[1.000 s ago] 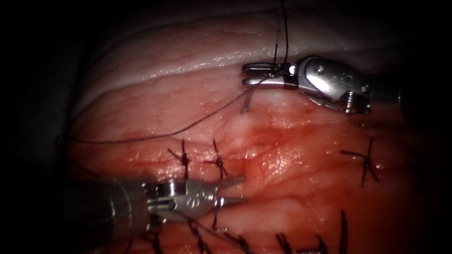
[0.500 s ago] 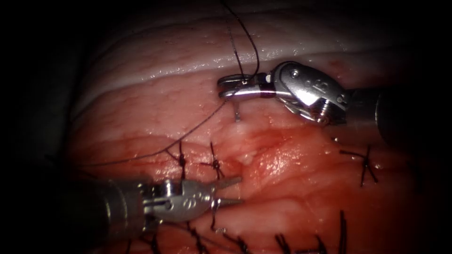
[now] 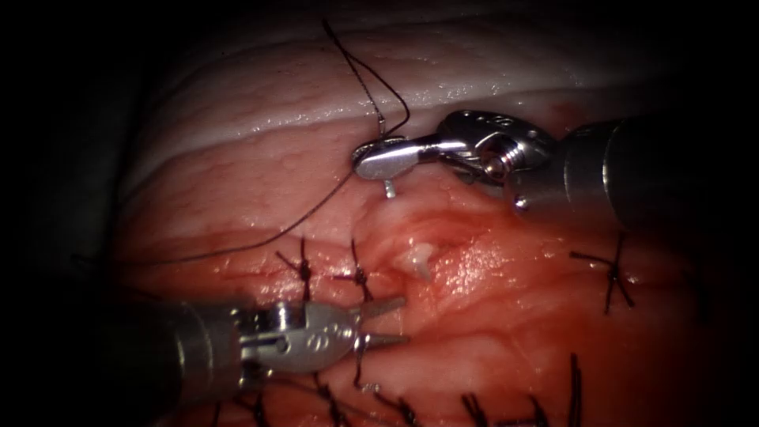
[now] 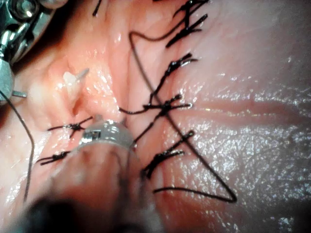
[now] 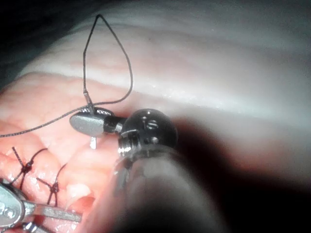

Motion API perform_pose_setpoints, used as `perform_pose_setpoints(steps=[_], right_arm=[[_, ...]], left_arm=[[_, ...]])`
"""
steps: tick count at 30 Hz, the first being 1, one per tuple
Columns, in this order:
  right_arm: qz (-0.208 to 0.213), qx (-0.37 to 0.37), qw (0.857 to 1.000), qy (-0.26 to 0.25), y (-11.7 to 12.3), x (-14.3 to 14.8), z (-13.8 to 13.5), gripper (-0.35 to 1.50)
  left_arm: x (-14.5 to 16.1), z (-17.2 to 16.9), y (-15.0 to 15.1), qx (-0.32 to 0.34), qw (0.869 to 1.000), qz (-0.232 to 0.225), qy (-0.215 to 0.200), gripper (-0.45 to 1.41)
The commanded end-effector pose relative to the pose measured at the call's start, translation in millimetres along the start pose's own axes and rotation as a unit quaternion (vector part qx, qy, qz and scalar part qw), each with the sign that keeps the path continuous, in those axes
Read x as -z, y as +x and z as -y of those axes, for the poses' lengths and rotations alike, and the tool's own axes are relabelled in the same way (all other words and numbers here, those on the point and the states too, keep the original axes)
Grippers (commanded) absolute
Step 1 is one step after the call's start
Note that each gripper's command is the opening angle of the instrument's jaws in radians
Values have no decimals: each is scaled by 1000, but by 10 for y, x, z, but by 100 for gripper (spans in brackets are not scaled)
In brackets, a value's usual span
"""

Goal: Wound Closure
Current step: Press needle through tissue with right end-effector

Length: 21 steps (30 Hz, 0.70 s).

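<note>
The right claw (image 3: 381, 160) grips the needle (image 3: 390, 187) above the cut (image 3: 419, 265), driven into the tissue (image 3: 261, 182), thread (image 3: 261, 241) trailing; the left claw (image 3: 389, 320) is open, empty. Best kept steady.

The light falls strongest on the middle of the tissue (image 3: 237, 170) and fades toward its edges. Beyond its far edge and past its left edge lies a dark surround (image 3: 55, 119), in which nothing can be made out. Small wet glints (image 3: 316, 119) line the pale band along the far edge. In the right wrist view a black area (image 5: 29, 19) lies beyond the tissue's far edge; in the left wrist view fine highlights (image 4: 252, 111) speckle the pale surface
</note>
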Motion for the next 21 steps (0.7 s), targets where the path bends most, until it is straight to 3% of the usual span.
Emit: perform_pose_setpoints(steps=[1, 9, 14, 16, 17, 21], right_arm=[[7, -5, 1000, 3, -10, -6, -3, -35], [29, -30, 999, 14, -28, -1, 23, -35], [21, 7, 1000, 7, -18, -2, 25, -35], [-1, 11, 1000, -19, -7, -1, 22, 59], [-16, 21, 999, -30, -3, 0, 20, 91], [-51, 88, 993, -60, 13, 3, 13, 118]], left_arm=[[-8, 0, 0, 0, 1000, -1, -1, 20], [-7, 1, 0, 0, 1000, 0, -2, 20], [-7, 1, 1, 0, 1000, 0, -2, 22], [-6, 1, 1, 0, 1000, 0, -2, 22], [-6, 1, 1, 0, 1000, 0, -2, 22], [-6, 1, 0, 0, 1000, 0, -2, 22]])
